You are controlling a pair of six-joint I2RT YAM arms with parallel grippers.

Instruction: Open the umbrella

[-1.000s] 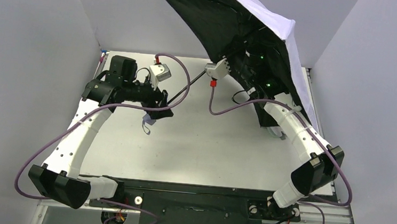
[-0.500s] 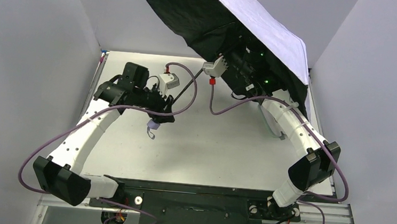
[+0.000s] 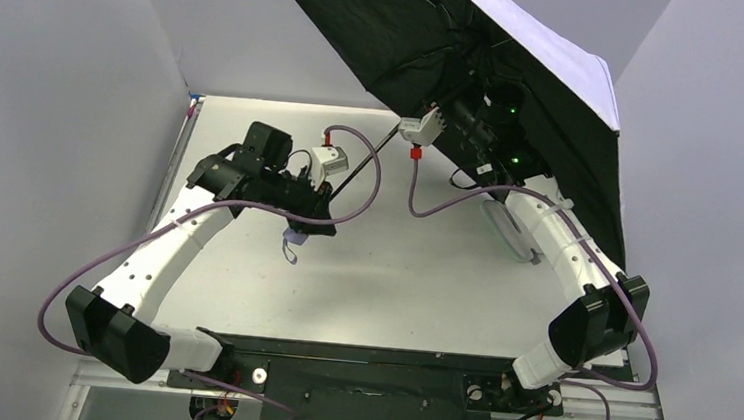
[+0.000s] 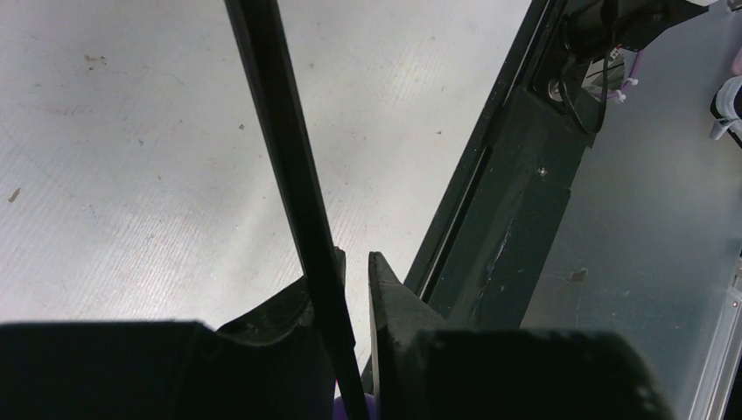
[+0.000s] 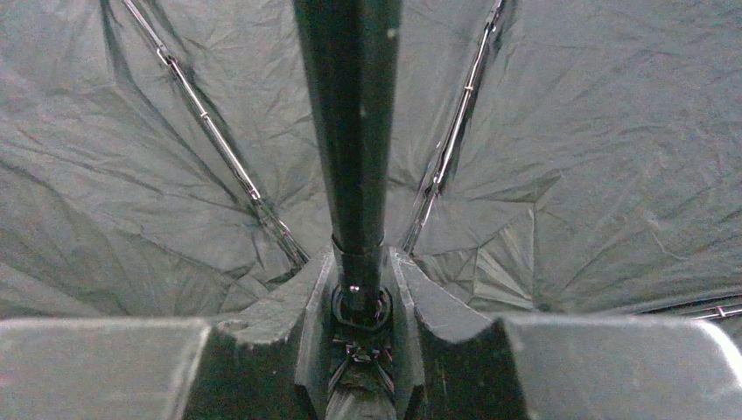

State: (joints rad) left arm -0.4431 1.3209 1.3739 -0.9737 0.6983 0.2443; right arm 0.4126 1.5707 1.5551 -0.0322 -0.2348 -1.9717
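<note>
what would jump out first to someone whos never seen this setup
The big open umbrella dominates, its black lining facing the arms and its white outer fabric tilted over the far right corner of the table. The left gripper holds its handle end low over the table, and the right gripper clamps it up under the canopy.

A robot lab is shown. Two robot arms [image 3: 159,253] are bolted to a black rail [image 3: 375,371] at the near edge of a white table [image 3: 393,272]. The table is closed in by plain grey walls [image 3: 46,94]. Purple cables [image 3: 43,317] are hung along the arms, and small green lights [image 3: 500,107] are lit.
</note>
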